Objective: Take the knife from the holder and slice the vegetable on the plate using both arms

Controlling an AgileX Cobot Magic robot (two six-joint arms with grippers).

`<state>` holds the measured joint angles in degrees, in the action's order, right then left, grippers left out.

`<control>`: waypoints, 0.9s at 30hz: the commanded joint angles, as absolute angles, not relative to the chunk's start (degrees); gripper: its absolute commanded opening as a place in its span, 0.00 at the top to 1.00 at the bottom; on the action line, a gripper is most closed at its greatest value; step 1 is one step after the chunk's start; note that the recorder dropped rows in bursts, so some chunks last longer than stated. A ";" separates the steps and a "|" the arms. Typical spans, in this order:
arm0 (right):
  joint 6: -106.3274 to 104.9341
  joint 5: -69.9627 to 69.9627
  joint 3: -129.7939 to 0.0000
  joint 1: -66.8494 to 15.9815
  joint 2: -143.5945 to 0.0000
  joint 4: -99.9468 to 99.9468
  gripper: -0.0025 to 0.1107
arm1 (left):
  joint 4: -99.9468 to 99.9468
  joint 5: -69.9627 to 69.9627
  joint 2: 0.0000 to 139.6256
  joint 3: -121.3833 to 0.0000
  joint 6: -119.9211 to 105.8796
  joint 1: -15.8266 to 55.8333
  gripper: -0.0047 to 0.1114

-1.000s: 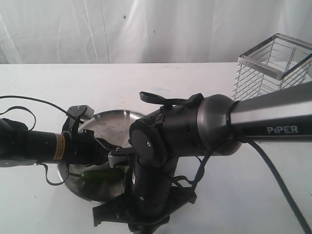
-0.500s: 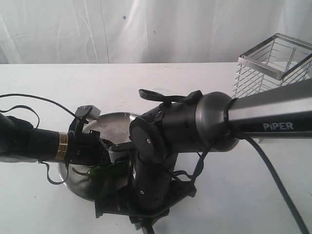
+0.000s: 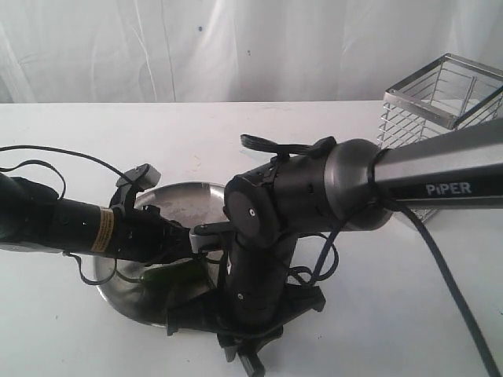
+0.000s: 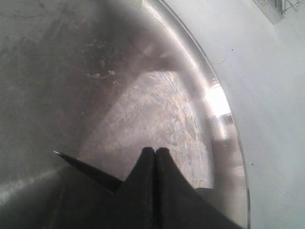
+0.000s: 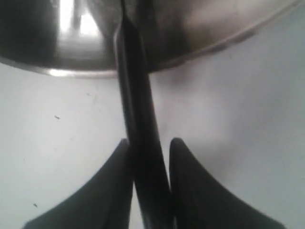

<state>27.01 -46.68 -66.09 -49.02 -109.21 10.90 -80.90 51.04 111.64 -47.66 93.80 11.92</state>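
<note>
**Knife out, time to cut**

The slim silver knife with the black handle [image 5: 136, 109] was out of the tall shiny wire basket [image 3: 440, 102], which stood far off on the right of the white worktop [image 3: 118, 133]. The right end effector [image 5: 150, 141] pinched the knife handle at the near edge of the round steel plate [image 3: 182, 200].

The left end effector [image 4: 155, 151] had its fingers pressed together, low over the plate. I could not tell if it touched the small dark green chili [image 3: 169, 276], which lay on the near part of the plate.

This looked like the cutting step. Next, the blade would need to come down across the chili while the other side stops it rolling.

White letters on the grey link [image 3: 424, 177] of the right arm said "PIPER". The yellow band [image 3: 102, 233] on the left arm had print too small to read.
</note>
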 commanded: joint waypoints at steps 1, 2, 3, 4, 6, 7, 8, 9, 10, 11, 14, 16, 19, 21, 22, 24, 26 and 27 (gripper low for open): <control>29.89 -47.21 -66.25 -45.79 -109.25 9.68 0.98 | -88.55 38.80 113.32 -45.96 94.49 11.83 0.96; 29.28 -48.13 -66.25 -45.79 -109.25 9.94 0.98 | -88.55 38.30 113.32 -46.09 94.49 11.83 0.96; 28.19 -49.49 -66.25 -45.79 -109.25 10.27 0.98 | -88.55 37.80 113.32 -46.09 94.49 11.83 0.96; 27.51 -50.87 -66.25 -45.79 -109.25 10.46 0.98 | -88.55 37.55 113.32 -46.09 94.49 11.83 0.96; 26.97 -52.37 -66.25 -45.79 -109.25 9.61 0.98 | -88.55 37.65 113.32 -46.09 94.49 11.83 0.96; 26.97 -52.62 -66.25 -45.51 -109.25 8.00 0.98 | -88.55 38.37 113.32 -46.09 95.05 11.83 0.96; 27.19 -52.62 -66.25 -45.24 -109.25 6.58 0.98 | -88.55 39.65 113.32 -46.09 95.14 11.83 0.96; 27.19 -52.62 -66.25 -44.98 -109.25 5.99 0.98 | -88.55 40.61 113.32 -46.09 95.14 11.83 0.96; 27.19 -52.62 -66.25 -44.71 -109.25 5.26 0.98 | -88.25 41.68 113.32 -46.24 95.14 11.83 0.96; 27.19 -52.62 -66.25 -44.56 -109.25 5.11 0.98 | -88.24 42.78 113.32 -46.52 95.14 11.83 0.96; 27.19 -52.62 -66.25 -44.45 -109.25 3.75 0.98 | -88.24 47.03 113.32 -47.93 95.14 11.83 0.96; 27.19 -52.62 -66.25 -44.45 -109.25 3.89 0.98 | -87.91 50.24 113.32 -49.00 95.03 11.83 0.96; 27.19 -52.62 -66.25 -44.56 -109.25 4.52 0.98 | -87.90 54.31 113.32 -51.14 94.16 11.51 0.96; 27.09 -52.62 -66.25 -44.56 -109.25 4.52 0.98 | -87.90 56.42 113.27 -52.34 94.16 11.47 0.96; 27.09 -52.62 -66.25 -44.56 -109.25 4.52 0.98 | -87.90 57.20 113.05 -52.70 94.16 11.47 0.96; 27.09 -52.62 -66.25 -44.56 -109.25 4.52 0.98 | -87.50 57.82 112.54 -52.92 94.16 11.47 0.96; 26.98 -52.62 -66.25 -44.56 -109.25 4.52 0.98 | -87.41 57.82 111.44 -53.07 94.02 11.47 0.96; 26.98 -52.62 -66.25 -44.56 -109.25 4.52 0.98 | -87.36 57.59 111.03 -53.07 93.91 11.47 0.96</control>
<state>26.41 -51.84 -66.22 -44.93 -109.42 5.07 -86.72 57.11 112.76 -52.76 94.26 11.79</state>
